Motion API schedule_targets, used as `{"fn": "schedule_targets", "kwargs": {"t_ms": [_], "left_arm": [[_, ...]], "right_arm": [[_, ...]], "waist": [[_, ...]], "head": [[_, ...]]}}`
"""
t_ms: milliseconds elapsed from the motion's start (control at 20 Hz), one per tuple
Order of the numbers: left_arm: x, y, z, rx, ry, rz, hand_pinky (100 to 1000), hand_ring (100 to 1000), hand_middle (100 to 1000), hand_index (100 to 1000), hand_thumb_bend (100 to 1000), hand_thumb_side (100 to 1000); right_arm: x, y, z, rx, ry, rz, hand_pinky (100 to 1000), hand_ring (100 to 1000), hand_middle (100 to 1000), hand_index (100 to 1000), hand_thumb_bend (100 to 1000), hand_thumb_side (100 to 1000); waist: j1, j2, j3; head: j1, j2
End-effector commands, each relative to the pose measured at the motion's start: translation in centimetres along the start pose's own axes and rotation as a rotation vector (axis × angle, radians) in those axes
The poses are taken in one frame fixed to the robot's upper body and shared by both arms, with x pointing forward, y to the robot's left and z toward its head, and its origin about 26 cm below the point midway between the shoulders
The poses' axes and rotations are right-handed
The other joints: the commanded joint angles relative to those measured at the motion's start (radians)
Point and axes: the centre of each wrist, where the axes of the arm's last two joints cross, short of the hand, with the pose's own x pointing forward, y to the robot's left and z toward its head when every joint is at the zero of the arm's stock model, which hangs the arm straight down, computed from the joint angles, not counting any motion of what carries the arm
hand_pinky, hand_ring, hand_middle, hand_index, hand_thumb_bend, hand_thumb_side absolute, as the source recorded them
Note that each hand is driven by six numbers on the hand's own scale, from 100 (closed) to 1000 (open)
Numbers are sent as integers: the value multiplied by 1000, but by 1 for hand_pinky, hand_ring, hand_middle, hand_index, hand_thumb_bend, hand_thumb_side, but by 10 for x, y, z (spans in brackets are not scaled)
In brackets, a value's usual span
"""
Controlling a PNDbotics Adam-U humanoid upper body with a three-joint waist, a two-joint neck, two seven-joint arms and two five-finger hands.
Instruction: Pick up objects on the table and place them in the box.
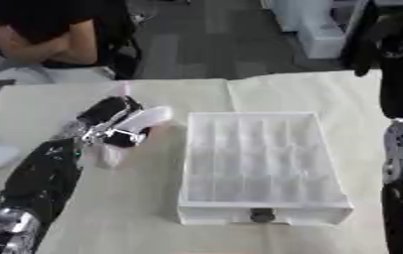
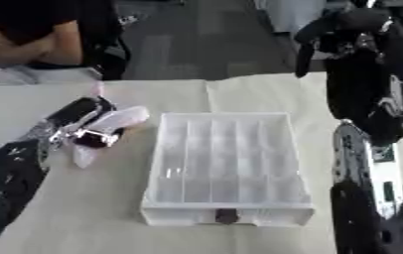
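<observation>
Left arm comes in from lower left across the cream tablecloth (image 1: pixel 153 218). Left hand (image 1: pixel 109 119) sits left of the box, fingers curled round a white object (image 1: pixel 146 118) — looks like a soft packet or wrapped thing, hard to tell which; part of it sticks out toward the box, another pale bit hangs below the hand near the cloth. Something small and pink (image 1: pixel 123 89) shows just behind the hand. White box (image 1: pixel 261 211) lies mid-table, shallow, divided into a grid of compartments, a dark round knob on its near wall; nothing seen inside. Right hand (image 2: pixel 340 30) raised high at upper right, well apart from the box, fingers hanging relaxed, holding nothing
</observation>
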Motion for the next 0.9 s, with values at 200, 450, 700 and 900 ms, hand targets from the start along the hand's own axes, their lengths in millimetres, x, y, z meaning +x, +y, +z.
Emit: {"fn": "schedule_targets", "kwargs": {"t_ms": [200,450,700,900], "left_arm": [[25,79,-50,366,-163,-200,100,100,153,268,100,100],[38,122,-74,455,-267,-291,100,116,171,283,100,100],[46,136,-87,475,-361,-243,100,106,158,271,100,100],[63,125,-96,434,-459,-121,100,102,152,264,100,100]], "right_arm": [[2,0,-6,55,-52,29,298,595,825,732,100,850],[2,0,-6,59,-48,27,297,595,824,729,100,845],[2,0,-6,63,-43,26,297,595,824,727,100,840],[1,1,-6,63,-41,23,297,595,824,726,100,839]], "waist": [[1,-10,-3],[4,-12,-6],[8,-13,-9],[8,-14,-14]], "head": [[-15,-3],[-18,-3],[-19,-3],[-14,-3]]}}
